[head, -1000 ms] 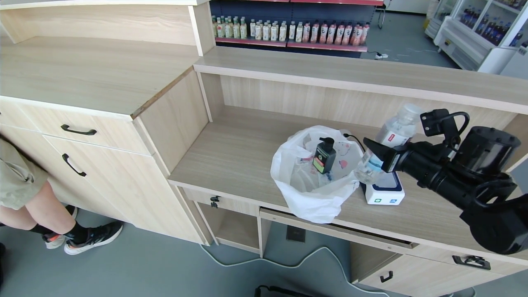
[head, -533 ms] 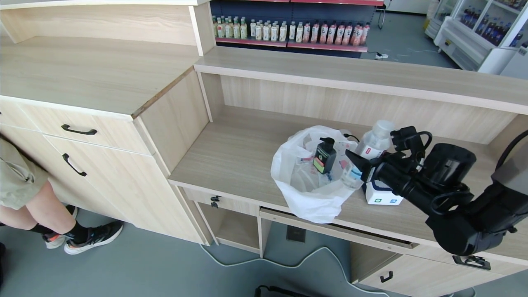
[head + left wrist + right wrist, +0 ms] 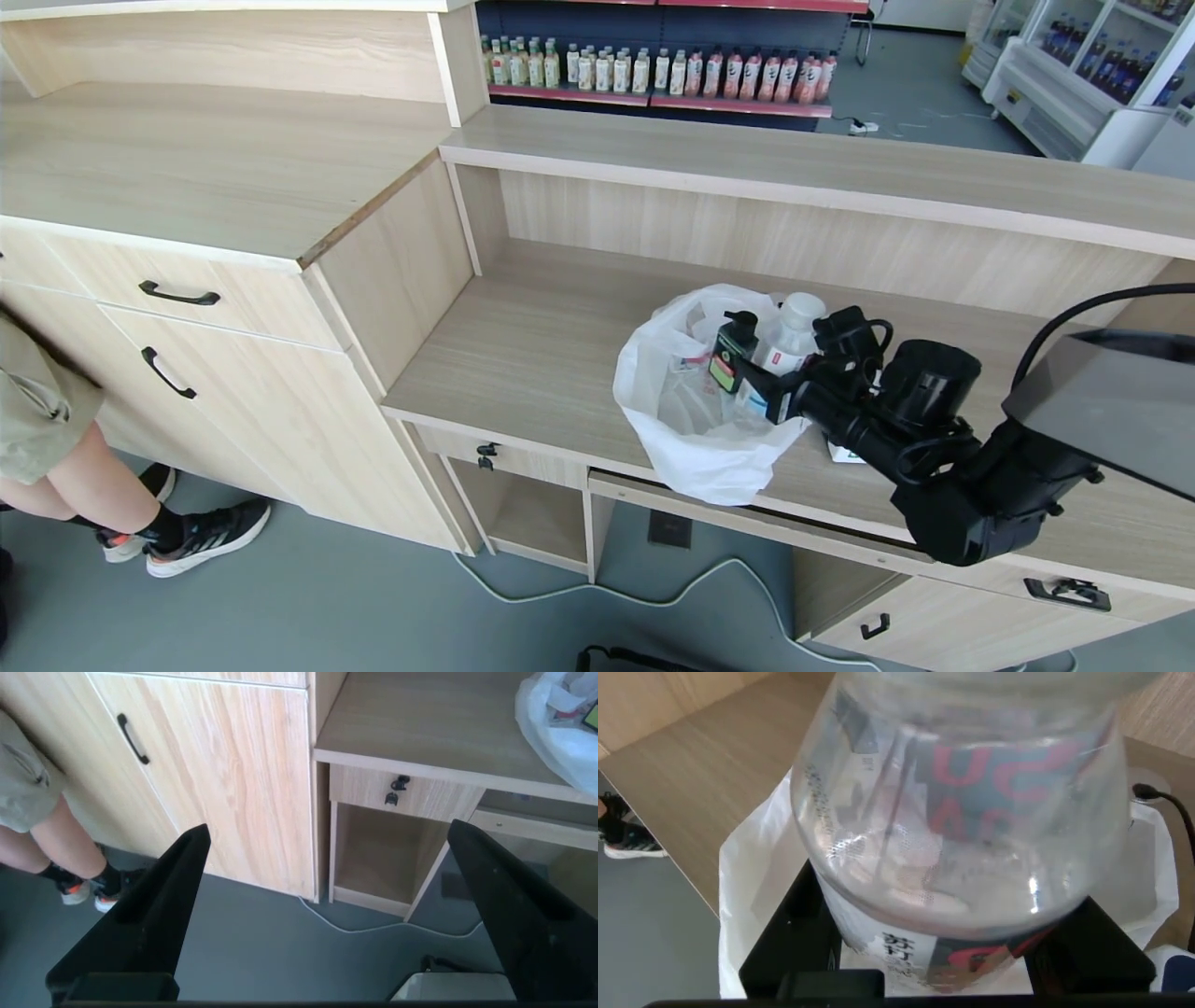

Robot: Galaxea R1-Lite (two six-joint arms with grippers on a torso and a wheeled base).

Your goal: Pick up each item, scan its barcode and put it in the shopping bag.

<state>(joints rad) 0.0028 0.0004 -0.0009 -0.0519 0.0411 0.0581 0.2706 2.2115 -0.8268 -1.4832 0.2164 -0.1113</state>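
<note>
Bottle (image 3: 787,338) pinched in the right gripper (image 3: 761,392) should sink well inside the shopping bag (image 3: 691,467) before release.

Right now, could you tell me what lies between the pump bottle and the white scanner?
The water bottle, held by the right gripper over the bag, as the head view shows.

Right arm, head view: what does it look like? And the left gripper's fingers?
Right arm: matte black, rounded cylindrical joints, a grey boxy segment behind, black cable looped at the wrist. Right gripper: black wedge-shaped fingers. Left gripper: two black, flat, tapered fingers.
</note>
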